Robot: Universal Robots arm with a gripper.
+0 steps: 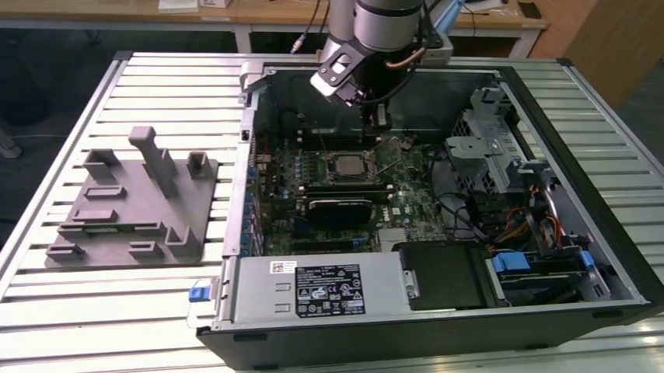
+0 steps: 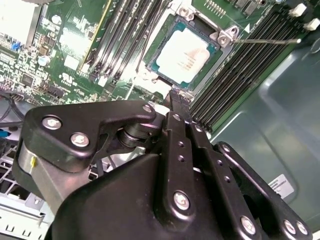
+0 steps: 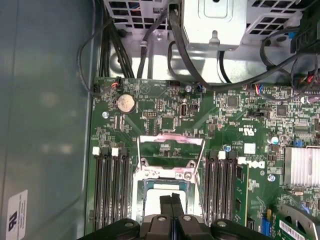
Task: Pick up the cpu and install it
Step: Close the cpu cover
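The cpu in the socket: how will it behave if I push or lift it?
The cpu is a thin flat square with a metal top, so probably stiff and light, not apt to roll. Its smooth top and low edges likely offer little purchase. It lies within the socket frame, so a sideways push would probably jam rather than slide it.

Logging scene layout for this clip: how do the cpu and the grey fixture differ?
The cpu is a small, flat, silvery square; the grey fixture is far larger, with upright posts. The cpu sits in its socket inside the computer case; the grey fixture stands outside on the slatted table. Neither is being held.
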